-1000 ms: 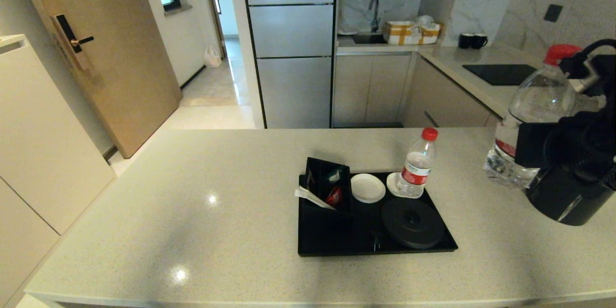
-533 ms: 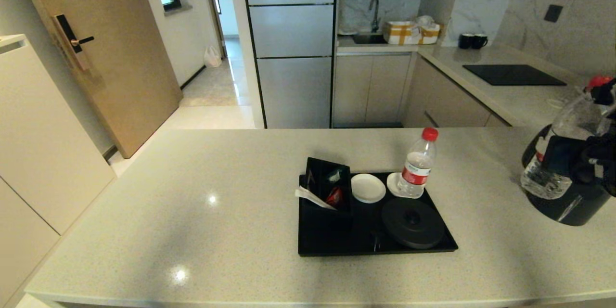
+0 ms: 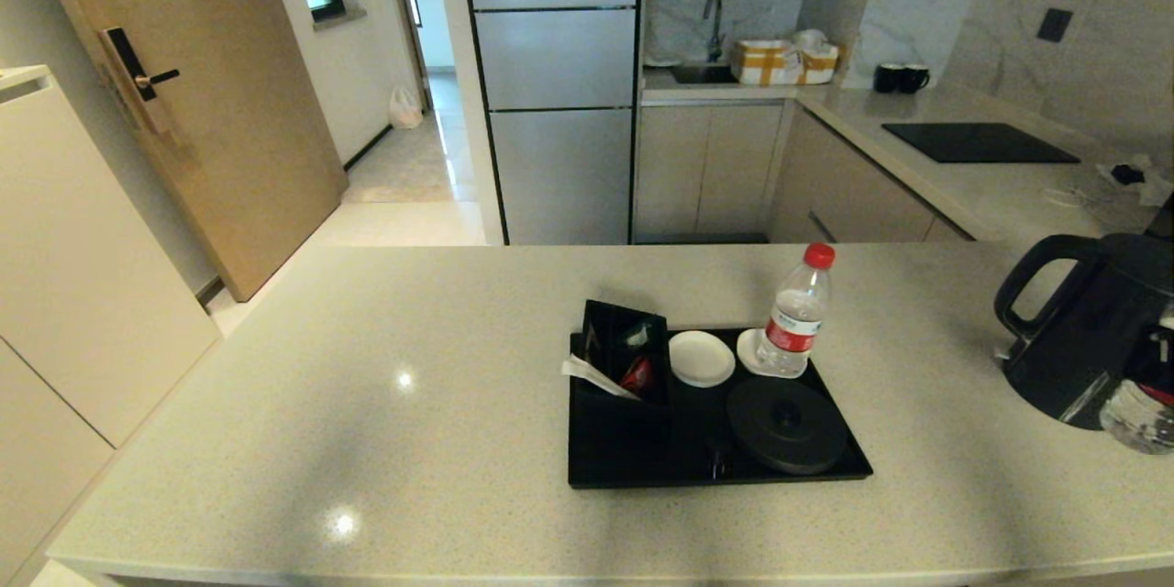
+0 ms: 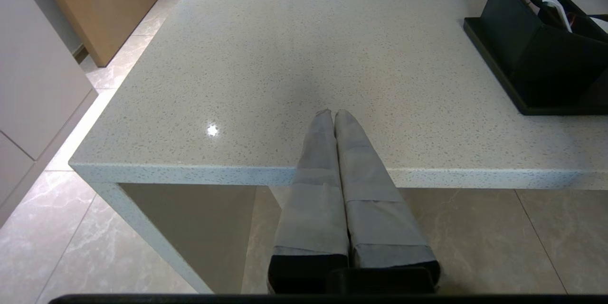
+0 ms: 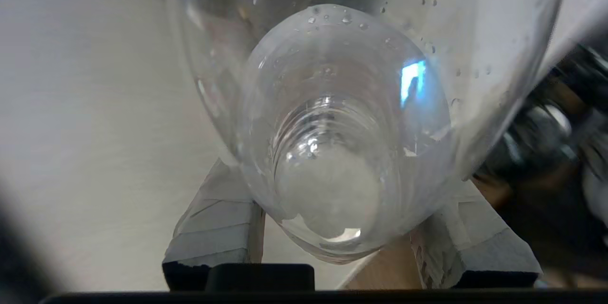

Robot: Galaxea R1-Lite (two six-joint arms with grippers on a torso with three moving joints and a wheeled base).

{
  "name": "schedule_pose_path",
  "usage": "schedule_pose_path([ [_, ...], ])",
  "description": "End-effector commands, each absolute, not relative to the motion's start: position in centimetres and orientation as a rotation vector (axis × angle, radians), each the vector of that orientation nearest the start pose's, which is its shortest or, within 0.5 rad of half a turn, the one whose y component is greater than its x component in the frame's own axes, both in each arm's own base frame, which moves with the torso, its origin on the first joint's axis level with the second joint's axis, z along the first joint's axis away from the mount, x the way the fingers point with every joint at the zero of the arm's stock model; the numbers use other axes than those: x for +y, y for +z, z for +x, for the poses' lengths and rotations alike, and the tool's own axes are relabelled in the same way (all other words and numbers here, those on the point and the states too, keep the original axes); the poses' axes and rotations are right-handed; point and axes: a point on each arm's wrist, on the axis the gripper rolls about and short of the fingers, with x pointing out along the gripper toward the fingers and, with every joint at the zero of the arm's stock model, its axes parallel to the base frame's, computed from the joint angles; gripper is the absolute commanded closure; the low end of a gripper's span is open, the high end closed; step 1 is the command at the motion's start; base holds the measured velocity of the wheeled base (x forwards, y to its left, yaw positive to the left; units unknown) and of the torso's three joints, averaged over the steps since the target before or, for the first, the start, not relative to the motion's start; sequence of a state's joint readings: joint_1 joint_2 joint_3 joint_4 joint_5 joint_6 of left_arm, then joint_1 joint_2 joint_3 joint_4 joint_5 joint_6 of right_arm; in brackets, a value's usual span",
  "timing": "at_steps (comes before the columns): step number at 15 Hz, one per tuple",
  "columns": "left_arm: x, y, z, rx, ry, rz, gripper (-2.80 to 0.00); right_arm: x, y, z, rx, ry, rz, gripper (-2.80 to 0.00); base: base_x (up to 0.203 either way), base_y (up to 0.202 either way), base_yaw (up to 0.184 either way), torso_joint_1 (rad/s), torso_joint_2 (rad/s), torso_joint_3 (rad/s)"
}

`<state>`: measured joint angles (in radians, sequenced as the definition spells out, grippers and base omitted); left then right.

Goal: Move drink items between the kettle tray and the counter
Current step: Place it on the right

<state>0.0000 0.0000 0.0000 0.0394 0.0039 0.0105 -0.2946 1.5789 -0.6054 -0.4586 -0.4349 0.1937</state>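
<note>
While the right tool (image 5: 332,232) grips a bottle (image 3: 1140,413) just beside the kettle (image 3: 1082,330), another bottle (image 3: 796,316) stands on the tray (image 3: 633,459); the left tool (image 4: 334,116) hangs pressed together at the worktop (image 3: 367,404) edge.

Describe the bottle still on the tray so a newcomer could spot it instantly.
On the beige counter lies a flat black tray. At its far right corner a clear water bottle stands upright on a white coaster. Unlike the bare coaster beside it, it is tall with a red cap.
</note>
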Motion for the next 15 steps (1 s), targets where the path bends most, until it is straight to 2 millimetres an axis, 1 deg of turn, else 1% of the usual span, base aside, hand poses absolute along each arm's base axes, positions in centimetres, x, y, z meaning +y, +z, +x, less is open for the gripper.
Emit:
schedule_pose_path([
  [1, 0.0, 7.1, -2.3, 0.040, 0.004, 0.011, 0.00, -9.5, 12.4, 24.1, 0.488, -0.809, 0.150, 0.00, 0.000, 0.000, 0.000, 0.000, 0.00, 0.000],
  [6, 0.0, 7.1, -2.3, 0.040, 0.004, 0.011, 0.00, -11.6, 7.1, 26.1, 0.456, -0.853, 0.150, 0.00, 0.000, 0.000, 0.000, 0.000, 0.00, 0.000],
  [7, 0.0, 7.1, -2.3, 0.040, 0.004, 0.011, 0.00, -12.2, 6.3, 26.5, 0.429, -0.863, 0.152, 0.00, 0.000, 0.000, 0.000, 0.000, 0.00, 0.000],
  [8, 0.0, 7.1, -2.3, 0.039, 0.004, 0.011, 0.00, -12.9, 5.8, 26.7, 0.389, -0.880, 0.147, 0.00, 0.000, 0.000, 0.000, 0.000, 0.00, 0.000],
  [12, 0.0, 7.1, -2.3, 0.040, 0.004, 0.011, 0.00, -15.6, 3.6, 26.8, 0.329, -0.951, 0.081, 0.00, 0.000, 0.000, 0.000, 0.000, 0.00, 0.000],
  [14, 0.0, 7.1, -2.3, 0.040, 0.004, 0.011, 0.00, -16.1, 2.5, 26.6, 0.337, -0.968, 0.074, 0.00, 0.000, 0.000, 0.000, 0.000, 0.00, 0.000],
  [15, 0.0, 7.1, -2.3, 0.039, 0.004, 0.011, 0.00, -16.1, 2.2, 26.4, 0.334, -0.972, 0.075, 0.00, 0.000, 0.000, 0.000, 0.000, 0.00, 0.000],
])
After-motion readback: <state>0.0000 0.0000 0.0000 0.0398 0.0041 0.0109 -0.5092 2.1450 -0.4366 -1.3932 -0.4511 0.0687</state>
